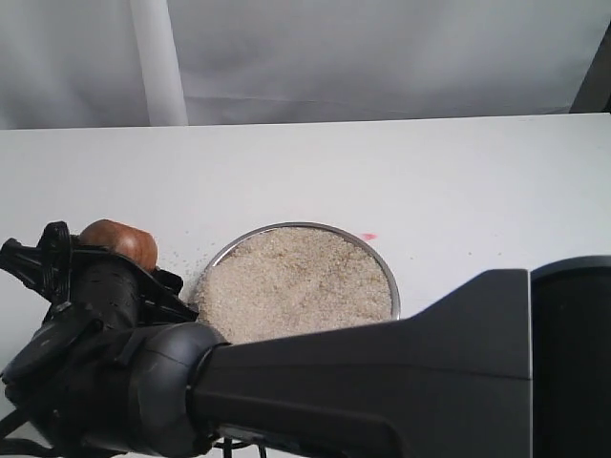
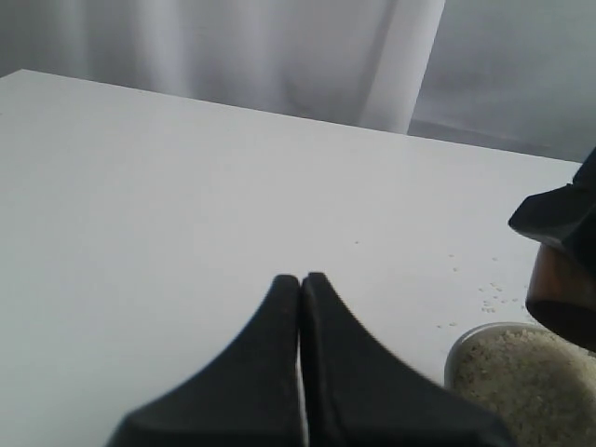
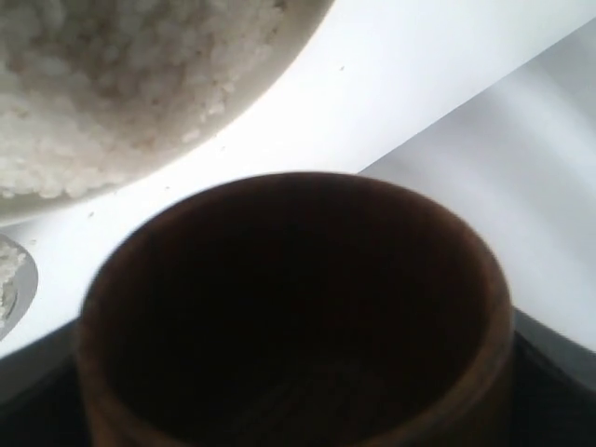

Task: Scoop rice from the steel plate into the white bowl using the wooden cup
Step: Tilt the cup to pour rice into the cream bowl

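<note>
My right pincer (image 1: 107, 272) reaches across to the left, clamped on the wooden cup (image 1: 122, 240), just left of the steel plate (image 1: 393, 286); cup inside looks dark. Rice (image 1: 296, 281) heaped in the plate, a few grains loose on the worktop (image 1: 430, 181). Left pincer (image 2: 300, 284) tips pressed together, holding nothing.

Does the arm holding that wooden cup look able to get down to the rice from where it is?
Probably yes. The right gripper holds the wooden cup just beside the rim of the steel plate, and the rice lies uncovered with nothing between them.
</note>
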